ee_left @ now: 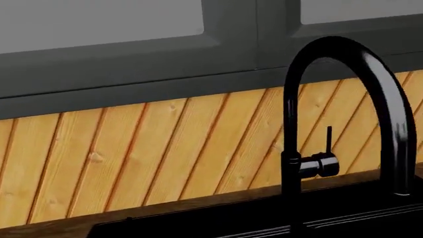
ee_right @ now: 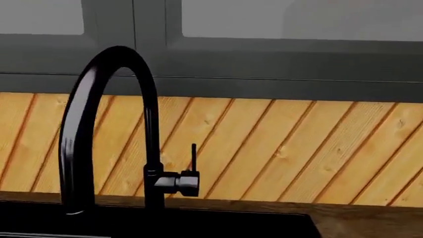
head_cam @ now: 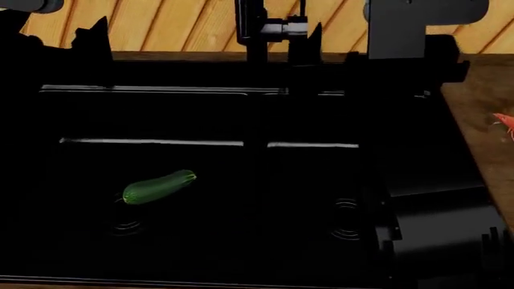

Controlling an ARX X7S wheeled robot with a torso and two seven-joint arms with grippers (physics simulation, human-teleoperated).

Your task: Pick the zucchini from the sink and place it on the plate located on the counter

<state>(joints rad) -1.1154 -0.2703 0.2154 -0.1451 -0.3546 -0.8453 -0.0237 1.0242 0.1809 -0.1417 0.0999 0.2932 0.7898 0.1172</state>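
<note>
The zucchini (head_cam: 158, 186) is dark green with a pale end and lies in the left basin of the black sink (head_cam: 257, 144), just above that basin's drain (head_cam: 124, 226). The plate is out of view. A strip of the counter (head_cam: 482, 102) shows at the right. My left gripper (head_cam: 90, 30) is a black silhouette at the back left, far behind the zucchini. My right gripper (head_cam: 321, 42) is a black silhouette by the faucet. Both point at the back wall, and their jaws are lost against the black sink. Neither wrist view shows its fingers.
The black arched faucet (head_cam: 253, 30) stands behind the sink's middle and also shows in the left wrist view (ee_left: 343, 114) and the right wrist view (ee_right: 106, 129). A tiny orange shrimp-like item (head_cam: 504, 123) lies on the counter. The slanted plank wall (ee_right: 297, 148) stands behind.
</note>
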